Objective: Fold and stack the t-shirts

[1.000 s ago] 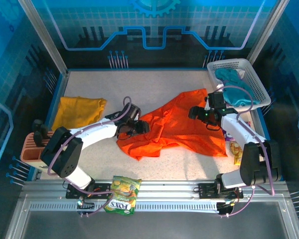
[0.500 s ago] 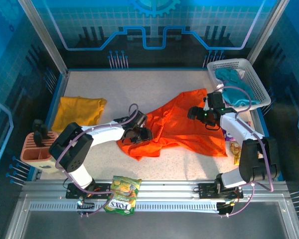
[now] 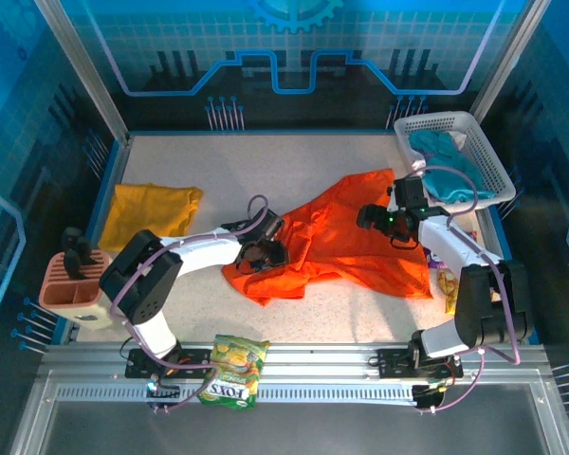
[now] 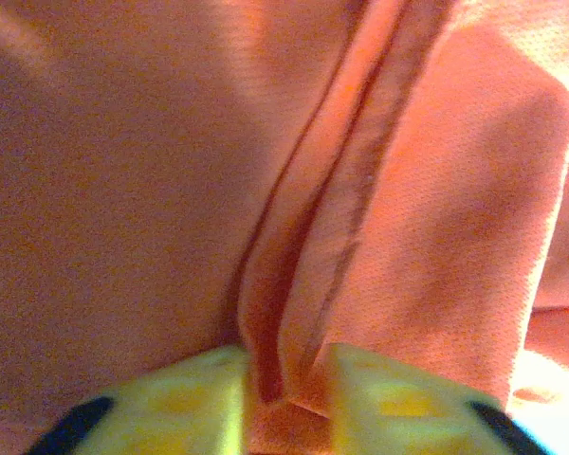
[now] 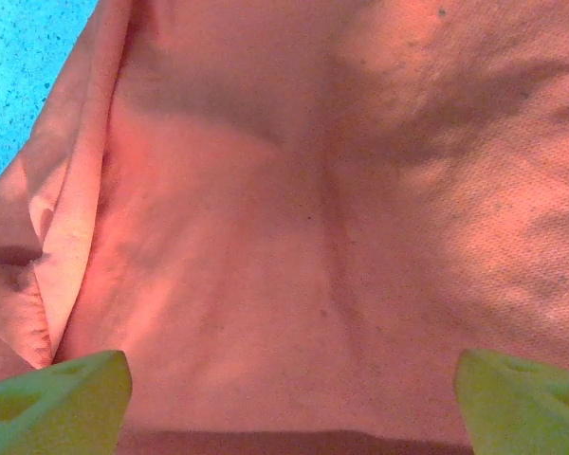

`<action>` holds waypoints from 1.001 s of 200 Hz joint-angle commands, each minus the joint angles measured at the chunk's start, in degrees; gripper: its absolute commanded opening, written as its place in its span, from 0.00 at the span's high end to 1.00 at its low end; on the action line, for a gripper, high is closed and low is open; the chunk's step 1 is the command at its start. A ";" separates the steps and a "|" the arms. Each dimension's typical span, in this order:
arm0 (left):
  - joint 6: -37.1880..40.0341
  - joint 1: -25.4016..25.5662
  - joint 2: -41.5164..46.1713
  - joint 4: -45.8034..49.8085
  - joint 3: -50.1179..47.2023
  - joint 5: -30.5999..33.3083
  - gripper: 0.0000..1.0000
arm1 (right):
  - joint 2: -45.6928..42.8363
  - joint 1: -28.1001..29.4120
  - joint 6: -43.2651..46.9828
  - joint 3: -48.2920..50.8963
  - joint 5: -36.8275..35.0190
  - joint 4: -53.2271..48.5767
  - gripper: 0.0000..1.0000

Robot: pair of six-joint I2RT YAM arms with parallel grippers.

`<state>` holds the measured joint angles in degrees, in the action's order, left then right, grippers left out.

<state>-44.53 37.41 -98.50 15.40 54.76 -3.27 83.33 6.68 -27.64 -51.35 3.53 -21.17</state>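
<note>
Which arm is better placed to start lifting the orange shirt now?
Left. The left end effector pinches a fold of the orange t-shirt; the right end effector stands wide open over flat cloth, gripping nothing.

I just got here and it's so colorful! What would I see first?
A big crumpled orange shirt in the middle of the table, with a fold pinched between the jaws of the left arm. A yellow shirt lies at the left, and a white basket sits at the back right.

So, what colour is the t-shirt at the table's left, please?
The t-shirt is mustard-yellow; top external view shows it best.
</note>
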 commanded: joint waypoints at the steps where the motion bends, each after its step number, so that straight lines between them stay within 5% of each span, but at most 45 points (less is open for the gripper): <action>1: 2.47 0.47 0.33 3.97 3.40 3.24 0.88 | 0.52 -0.91 -0.40 0.64 0.99 1.65 0.12; 28: 8.79 -0.54 1.61 10.14 7.64 7.89 1.00 | 1.18 -0.93 -0.82 0.48 1.41 0.82 0.12; 86: 29.10 -9.37 -2.74 22.71 28.54 16.42 1.00 | -1.24 -0.94 -0.71 0.64 0.46 0.69 0.12; 131: 43.44 -16.85 -17.20 24.33 52.43 26.44 1.00 | -2.06 -0.93 -1.19 2.32 1.47 0.34 0.12; 171: 51.18 -22.16 -38.34 28.79 87.30 29.65 0.96 | -3.30 -0.88 -1.52 2.73 2.50 -0.68 0.12; 187: 55.01 -22.20 -45.01 27.10 96.36 31.98 0.83 | -3.77 -0.83 -1.93 2.78 2.84 -1.38 0.12; 200: 55.78 -22.07 -47.68 26.80 98.55 31.95 0.31 | -4.30 -0.70 -1.94 2.84 3.30 -1.96 0.12</action>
<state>4.82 14.72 -141.51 40.49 146.71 24.95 80.97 6.68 -28.73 -49.43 5.04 -21.12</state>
